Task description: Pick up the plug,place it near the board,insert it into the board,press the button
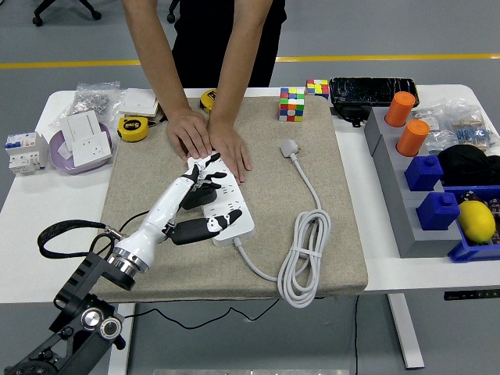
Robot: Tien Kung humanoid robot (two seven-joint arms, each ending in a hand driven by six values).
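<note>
Plug [198,195] sits on the power strip [234,205], under the left hand [197,199], whose fingers curl around it. Strip's long axis runs away toward the person's hands [209,142] pinning its far end.

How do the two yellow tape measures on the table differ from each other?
The yellow tape measure on the white table lies left of the beige mat, in full view, while the yellow tape measure at the mat's far edge is largely hidden behind the person's forearm. The first shows its black centre and label; on the second only a small part shows. Both are yellow and black, and both lie far from the robot hand.
</note>
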